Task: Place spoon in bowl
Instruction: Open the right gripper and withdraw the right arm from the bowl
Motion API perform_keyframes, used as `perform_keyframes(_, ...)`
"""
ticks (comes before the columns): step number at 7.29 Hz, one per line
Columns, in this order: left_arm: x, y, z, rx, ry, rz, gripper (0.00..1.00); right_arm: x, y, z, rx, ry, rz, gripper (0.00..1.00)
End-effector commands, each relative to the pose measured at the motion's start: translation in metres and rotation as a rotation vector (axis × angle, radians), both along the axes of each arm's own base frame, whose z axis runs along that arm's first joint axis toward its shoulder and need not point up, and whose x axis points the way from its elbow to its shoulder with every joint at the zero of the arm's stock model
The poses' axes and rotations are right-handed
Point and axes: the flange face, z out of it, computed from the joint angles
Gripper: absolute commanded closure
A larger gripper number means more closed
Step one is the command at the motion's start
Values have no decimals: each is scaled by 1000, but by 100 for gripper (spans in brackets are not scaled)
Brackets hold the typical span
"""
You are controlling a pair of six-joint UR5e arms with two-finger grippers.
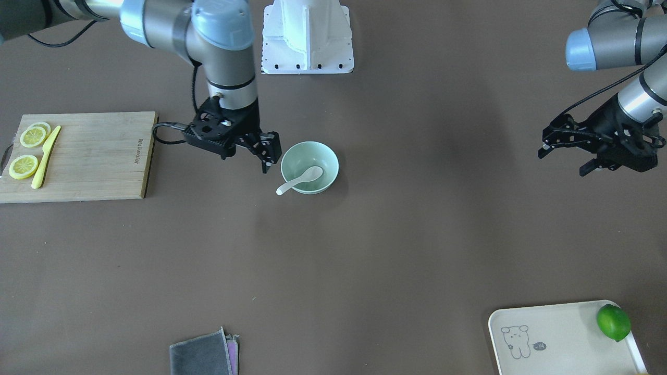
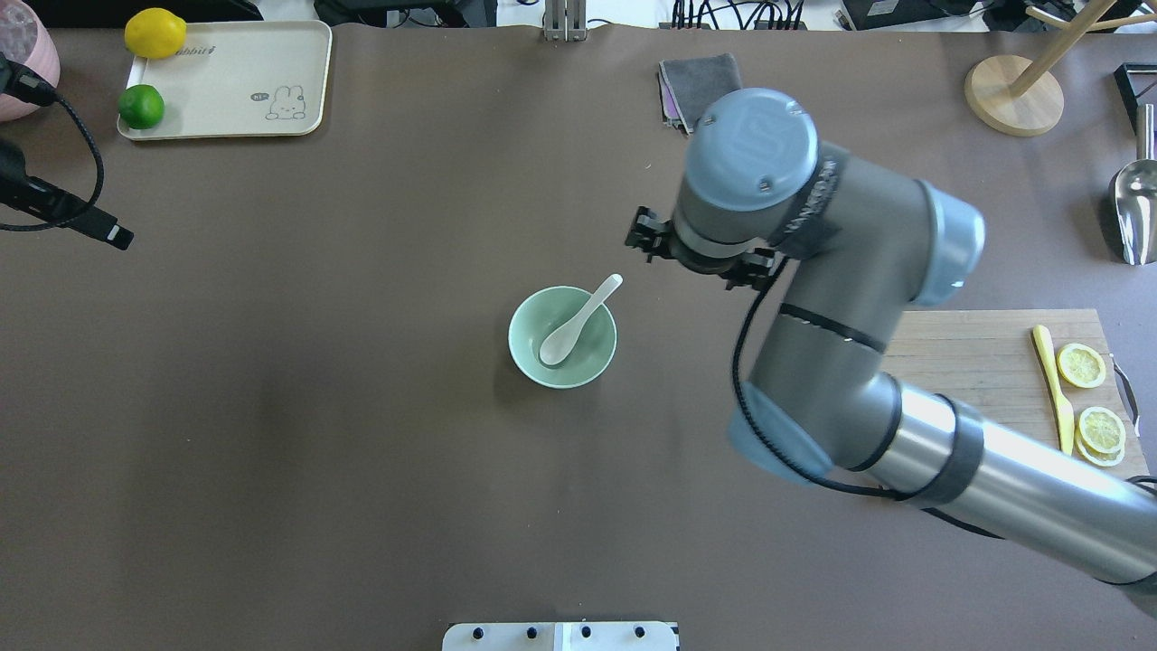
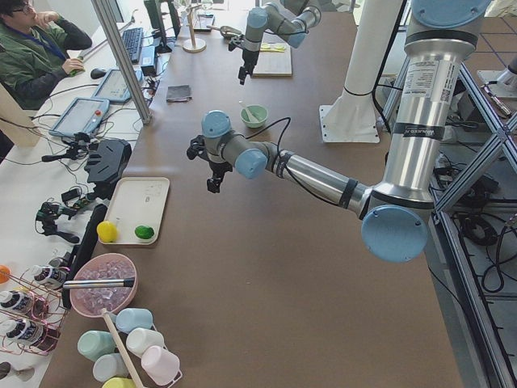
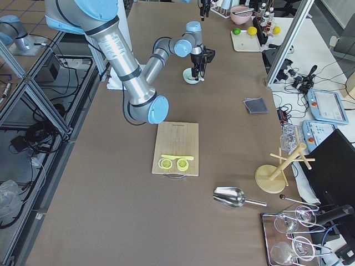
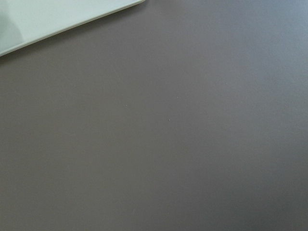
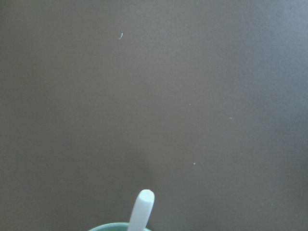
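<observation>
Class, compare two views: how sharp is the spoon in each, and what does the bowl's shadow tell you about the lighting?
Front-facing view: the spoon is crisp, and the bowl throws only a faint, soft-edged shadow, suggesting diffuse light. Right wrist view: the spoon's handle tip is soft-edged and washed out.

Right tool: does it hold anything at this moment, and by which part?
Nothing is held. The right tool stands empty beside the bowl; the spoon lies inside, handle over the rim.

cream tray (image 2: 208, 99) — "abbit" printed by the lemon (image 2: 155, 33), cutting board (image 1: 94, 156) — edge stamp illegible
</observation>
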Motion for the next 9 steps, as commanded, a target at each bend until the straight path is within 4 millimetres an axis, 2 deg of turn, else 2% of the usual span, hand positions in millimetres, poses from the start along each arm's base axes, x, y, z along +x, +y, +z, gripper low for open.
perform_keyframes(1, -15, 11, 27, -40, -22, -19, 2, 115, -10, 68, 95, 23, -196, 0)
perform_keyframes(3, -23, 27, 54, -39, -29, -27, 2, 220, -14, 136, 156, 53, -323, 0)
perform_keyframes(4, -34, 34, 86, -15, -103, -77, 2, 270, -14, 172, 168, 61, -369, 0)
perform_keyframes(5, -42, 42, 111, 7, -156, -111, 2, 314, -5, 211, 172, 87, -404, 0)
perform_keyframes(6, -54, 41, 121, -51, -130, -109, 2, 358, 8, 246, 167, 75, -429, 0)
perform_keyframes(7, -83, 39, 128, -80, -120, -76, 2, 397, 28, 285, 170, 77, -473, 0)
perform_keyframes(8, -125, 32, 135, -48, -150, 6, 2, 433, 41, 324, 177, 82, -512, 0)
perform_keyframes(9, -165, 14, 125, -67, -182, 41, 2, 462, 55, 360, 160, 84, -526, 0)
